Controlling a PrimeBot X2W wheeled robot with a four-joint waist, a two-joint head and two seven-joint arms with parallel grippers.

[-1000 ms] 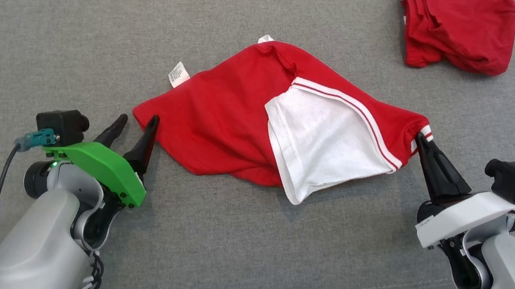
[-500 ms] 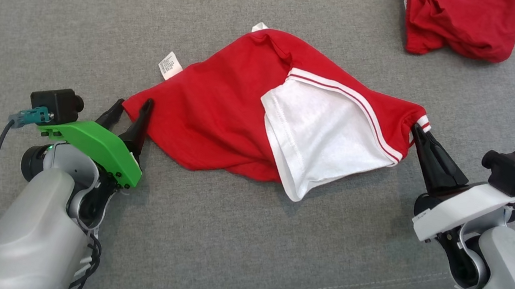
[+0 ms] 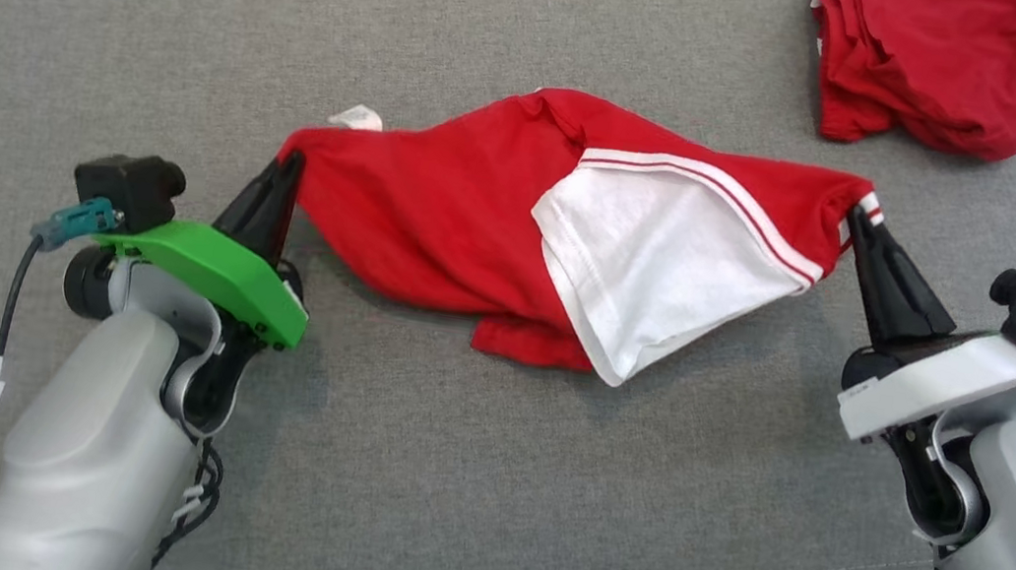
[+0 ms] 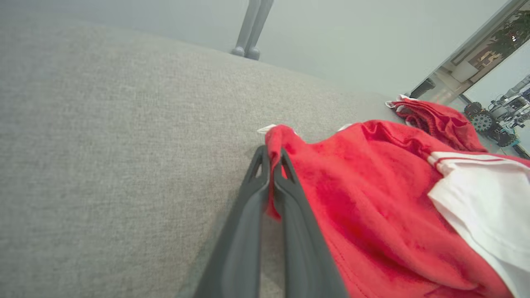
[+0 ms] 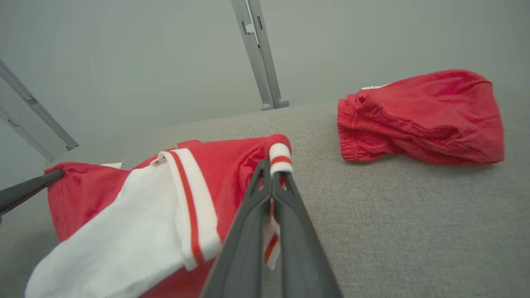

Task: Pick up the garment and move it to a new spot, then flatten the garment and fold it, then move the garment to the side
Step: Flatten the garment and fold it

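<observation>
Closing since a second ago, the left pincer [image 3: 288, 165] now clamps the red corner at the 9 o'clock end of the garment [image 3: 448, 217]; before, its fingers stood wide astride that corner. The right pincer [image 3: 855, 220] stays shut on the striped white cuff at 3 o'clock. Between them the red and white garment hangs slack over the middle of the grey worktop [image 3: 481, 480], its lower fold resting on it. Another red bundle [image 3: 931, 71] lies well apart at 1 o'clock.

Both forearms spread wide, left hand [image 3: 286, 166] and right hand [image 3: 856, 221] clamped closed, tips angled inward.
</observation>
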